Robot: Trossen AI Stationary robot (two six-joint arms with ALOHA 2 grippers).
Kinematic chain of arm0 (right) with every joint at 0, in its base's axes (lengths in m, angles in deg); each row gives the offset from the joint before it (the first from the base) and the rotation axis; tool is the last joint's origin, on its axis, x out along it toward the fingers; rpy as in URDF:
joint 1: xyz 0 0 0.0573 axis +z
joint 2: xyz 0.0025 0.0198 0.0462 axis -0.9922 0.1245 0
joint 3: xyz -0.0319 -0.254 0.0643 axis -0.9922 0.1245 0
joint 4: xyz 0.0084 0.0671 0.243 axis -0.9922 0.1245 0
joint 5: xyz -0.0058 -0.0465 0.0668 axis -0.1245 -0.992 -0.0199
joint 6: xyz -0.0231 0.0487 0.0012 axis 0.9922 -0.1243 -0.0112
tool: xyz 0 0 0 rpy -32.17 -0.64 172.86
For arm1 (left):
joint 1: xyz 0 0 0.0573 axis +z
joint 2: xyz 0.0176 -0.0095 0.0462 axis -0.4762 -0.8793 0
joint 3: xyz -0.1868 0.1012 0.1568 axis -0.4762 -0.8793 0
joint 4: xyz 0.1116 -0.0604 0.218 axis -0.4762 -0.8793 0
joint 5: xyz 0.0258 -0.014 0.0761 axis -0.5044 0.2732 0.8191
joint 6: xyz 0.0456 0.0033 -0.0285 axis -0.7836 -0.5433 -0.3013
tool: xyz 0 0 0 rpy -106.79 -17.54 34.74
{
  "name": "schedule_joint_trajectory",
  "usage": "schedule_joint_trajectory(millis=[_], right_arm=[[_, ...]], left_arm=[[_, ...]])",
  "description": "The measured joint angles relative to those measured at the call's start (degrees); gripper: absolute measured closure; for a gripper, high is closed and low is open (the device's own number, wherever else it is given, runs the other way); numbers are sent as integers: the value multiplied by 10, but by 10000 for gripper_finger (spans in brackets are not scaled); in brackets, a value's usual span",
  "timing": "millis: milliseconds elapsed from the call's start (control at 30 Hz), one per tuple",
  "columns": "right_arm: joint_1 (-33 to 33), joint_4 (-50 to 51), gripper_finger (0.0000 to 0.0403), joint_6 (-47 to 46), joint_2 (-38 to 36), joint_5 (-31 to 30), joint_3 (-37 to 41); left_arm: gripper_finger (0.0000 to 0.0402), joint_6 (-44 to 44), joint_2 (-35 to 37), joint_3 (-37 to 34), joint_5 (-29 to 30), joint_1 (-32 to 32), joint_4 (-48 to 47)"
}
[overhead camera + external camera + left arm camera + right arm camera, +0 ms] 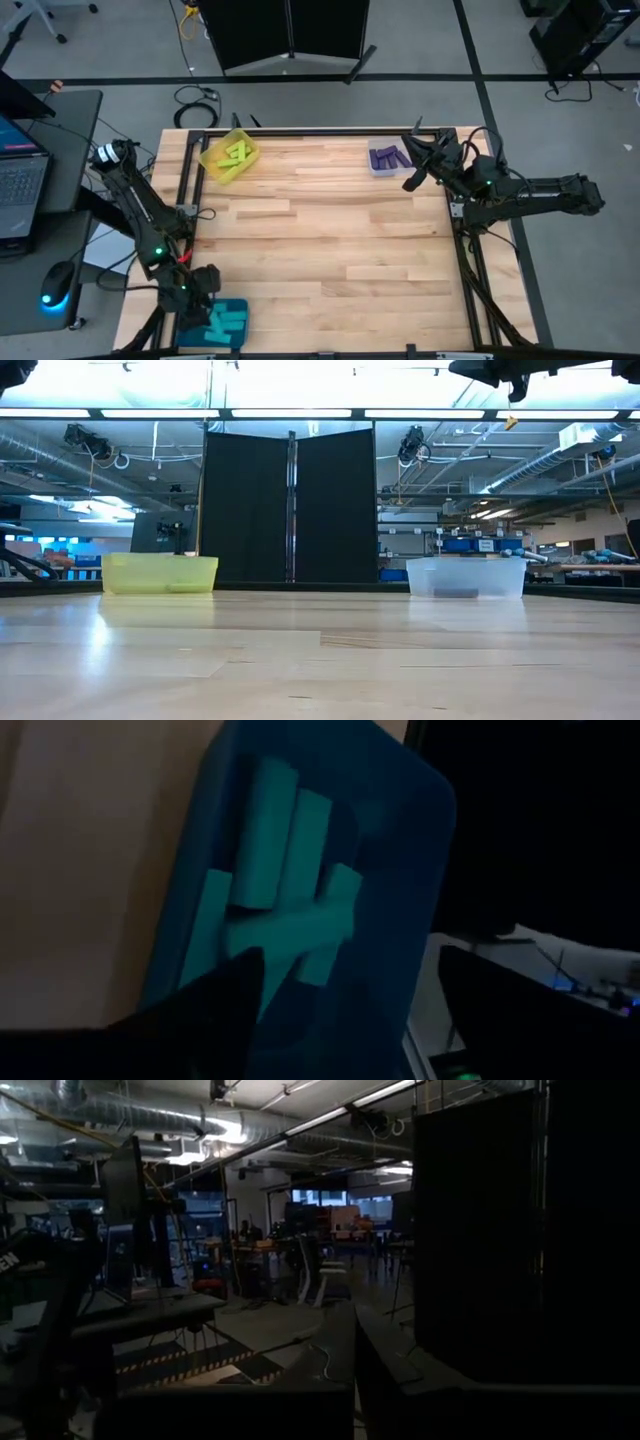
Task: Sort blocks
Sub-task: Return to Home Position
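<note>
Every block I can see lies in a tray. Several cyan blocks [290, 910] are piled in the teal tray [236, 330] at the table's near left corner. Yellow-green blocks [236, 153] fill the yellow tray [212, 165] at the far left. Dark purple blocks [388, 156] sit in the clear tray [377, 170] at the far right. My left gripper [205, 298] hovers over the teal tray, open and empty [350, 1020]. My right gripper [412, 160] stands just right of the clear tray, raised, shut and empty.
The low view shows the yellow tray [160, 573] and the clear tray [466, 576] standing along the far edge, with bare wood in front of them. A black frame rail [185, 170] runs beside the table's left side. A laptop [20, 180] and a mouse sit on a side desk.
</note>
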Motion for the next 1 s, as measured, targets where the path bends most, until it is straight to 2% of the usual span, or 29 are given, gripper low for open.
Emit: schedule_joint_trajectory(millis=[100, 167, 333, 433, 600, 733, 767, 867, 1000], right_arm=[[0, 20, 394, -3, 0, 2, 0], [0, 50, 394, -20, 0, 20, 0], [0, 88, 394, -48, 24, 153, 0], [1, 80, 394, -48, 55, 250, 0], [28, 77, 394, -6, 124, 350, 0], [55, 4, 397, 41, 168, 369, 8], [57, -28, 398, 45, 176, 369, 16], [51, -127, 398, 48, 192, 386, 58], [33, -243, 399, 12, 198, 403, 138]], left_arm=[[80, -17, 0, 0, -2, 6, 0], [78, -34, 0, 0, 24, 13, 0], [113, -127, 0, 15, 95, 60, -5], [163, -239, 0, 39, 161, 98, 2], [280, -471, 0, 61, 326, 156, 46], [377, -667, 1, 59, 434, 186, 148], [388, -709, 3, 53, 448, 193, 184], [392, -802, 20, 14, 439, 219, 282], [397, -829, 52, -70, 369, 279, 405]])
